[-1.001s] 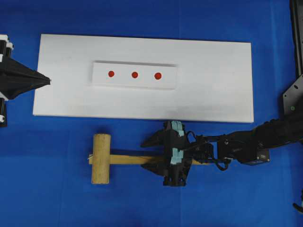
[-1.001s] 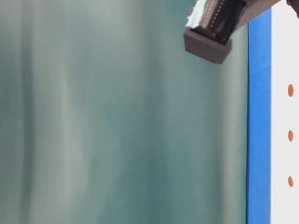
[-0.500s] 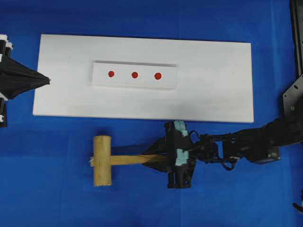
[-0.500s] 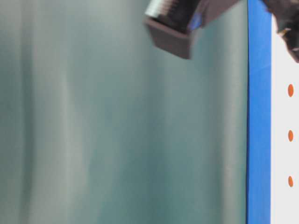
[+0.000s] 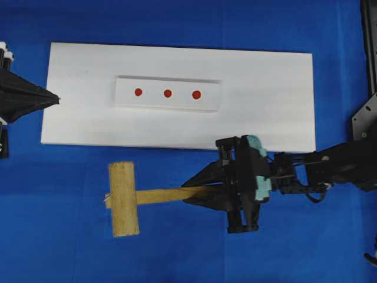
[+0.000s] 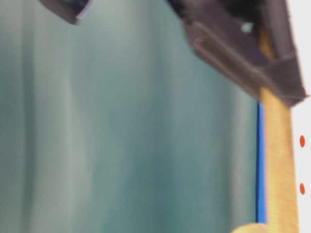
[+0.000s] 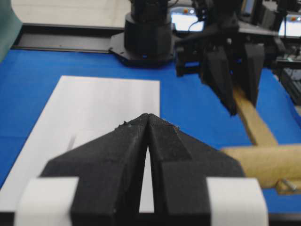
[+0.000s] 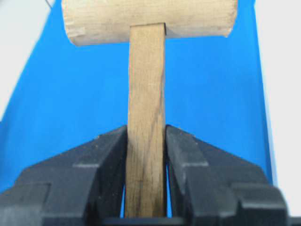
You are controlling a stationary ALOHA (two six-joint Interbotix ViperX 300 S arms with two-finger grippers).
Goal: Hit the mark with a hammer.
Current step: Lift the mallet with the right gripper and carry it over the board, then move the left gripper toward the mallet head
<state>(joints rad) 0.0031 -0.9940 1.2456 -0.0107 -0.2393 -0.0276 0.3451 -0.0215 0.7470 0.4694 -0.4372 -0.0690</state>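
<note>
Jaws of the right gripper (image 5: 197, 192) are clamped on the hammer (image 5: 131, 198) handle, pads (image 8: 113, 155) pressed against both flat faces in the right wrist view. Jaws of the left gripper (image 7: 148, 117) are pressed together, nothing held, tip at the left edge of the board (image 5: 271, 100).

Hammer is seen on the near side of the board, over the blue cloth (image 5: 59, 236); head is at the left, handle runs right into the right gripper, slightly tilted. Whether the head touches the cloth cannot be told. Hammer is kept apart from the board, head just below the board's near-left part.

Raised white strip (image 5: 166, 93) is set on the board, left of centre, with three red marks (image 5: 167, 93) in a row along it. Marks are well apart from the hammer head.

In the table-level view the handle (image 6: 279, 160) is seen blurred at the right with dark gripper parts above it; two marks (image 6: 302, 141) are visible beside it. In the left wrist view the right gripper (image 7: 237, 101) and hammer head (image 7: 268, 162) are seen right of the board.
</note>
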